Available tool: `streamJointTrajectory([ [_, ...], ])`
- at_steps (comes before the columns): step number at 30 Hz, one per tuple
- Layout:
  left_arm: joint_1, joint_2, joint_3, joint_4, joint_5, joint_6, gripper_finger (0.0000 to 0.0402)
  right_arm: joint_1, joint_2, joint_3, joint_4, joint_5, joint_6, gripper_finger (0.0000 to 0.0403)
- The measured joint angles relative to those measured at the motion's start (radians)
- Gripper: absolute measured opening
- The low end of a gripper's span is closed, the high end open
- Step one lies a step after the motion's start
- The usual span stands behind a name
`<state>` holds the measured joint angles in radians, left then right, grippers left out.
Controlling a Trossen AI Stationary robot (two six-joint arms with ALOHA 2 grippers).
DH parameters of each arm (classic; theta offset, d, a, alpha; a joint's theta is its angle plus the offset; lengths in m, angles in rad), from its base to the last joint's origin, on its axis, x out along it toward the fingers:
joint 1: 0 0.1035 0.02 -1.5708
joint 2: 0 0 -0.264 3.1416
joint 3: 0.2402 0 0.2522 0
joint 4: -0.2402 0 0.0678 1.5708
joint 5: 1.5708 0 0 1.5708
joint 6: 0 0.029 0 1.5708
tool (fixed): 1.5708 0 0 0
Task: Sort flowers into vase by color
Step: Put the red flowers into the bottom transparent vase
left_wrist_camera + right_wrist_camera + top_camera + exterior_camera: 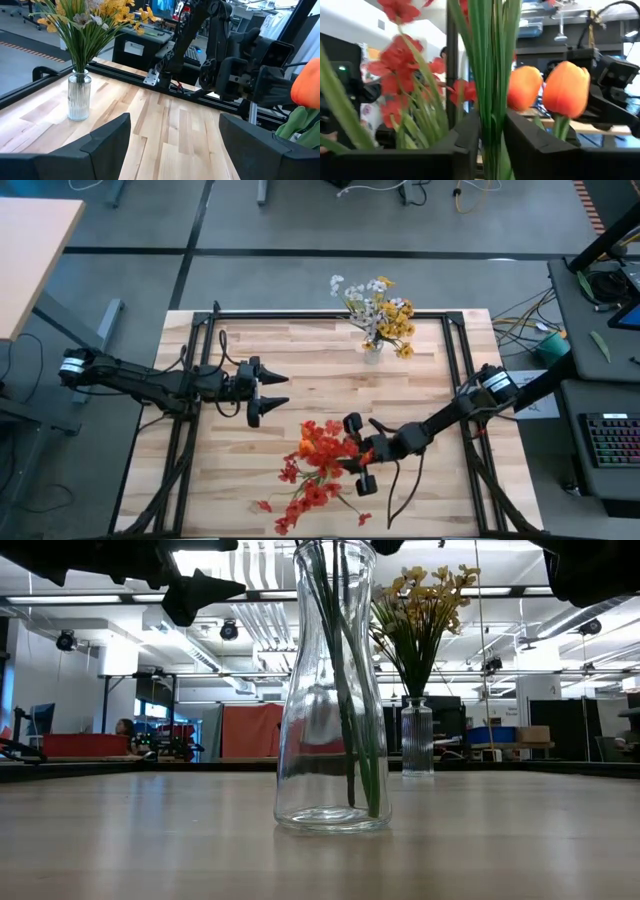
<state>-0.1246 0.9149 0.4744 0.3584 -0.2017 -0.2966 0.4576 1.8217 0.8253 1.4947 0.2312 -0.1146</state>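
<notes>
Item 1, tabletop (pixel 420 380): pale wooden planks inside a black frame, seen from above.

Item 2, red flowers (pixel 320 455): we count a spray of red and orange blossoms standing in a clear glass vase (pixel 333 690) near the front middle of the tabletop; the green stems reach the vase floor in the low view. More red blossoms lie spread toward the front edge.

Item 3, yellow flowers (pixel 385 315): yellow and white blossoms in a small ribbed vase (pixel 79 95) at the far edge of the tabletop, well apart from the red group.

Item 4, right pincer (pixel 360 452): we find it at the red flowers, touching the bunch from the right. In the right wrist view the fingers (pixel 465 142) stand close on either side of a bundle of green stems (pixel 492 75), with only a narrow gap; we cannot tell whether they clamp the stems or merely bracket them. Two orange tulip buds (pixel 565 90) show just beside.

Item 5, left pincer (pixel 270 392): over the tabletop left of centre, apart from both vases, its fingers (pixel 107 137) wide apart and holding nothing.
</notes>
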Motion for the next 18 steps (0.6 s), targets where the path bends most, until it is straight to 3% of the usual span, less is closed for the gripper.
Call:
streamJointTrajectory([
  [11,0.000,0.000,0.000,0.000,0.000,0.000,0.0287,0.000,-0.029,-0.011,-0.106,0.041,0.017,0.0180],
  [18,0.000,0.000,0.000,-0.005,0.000,-0.001,0.0287,0.002,-0.152,-0.019,-0.409,0.058,0.106,0.0228],
])
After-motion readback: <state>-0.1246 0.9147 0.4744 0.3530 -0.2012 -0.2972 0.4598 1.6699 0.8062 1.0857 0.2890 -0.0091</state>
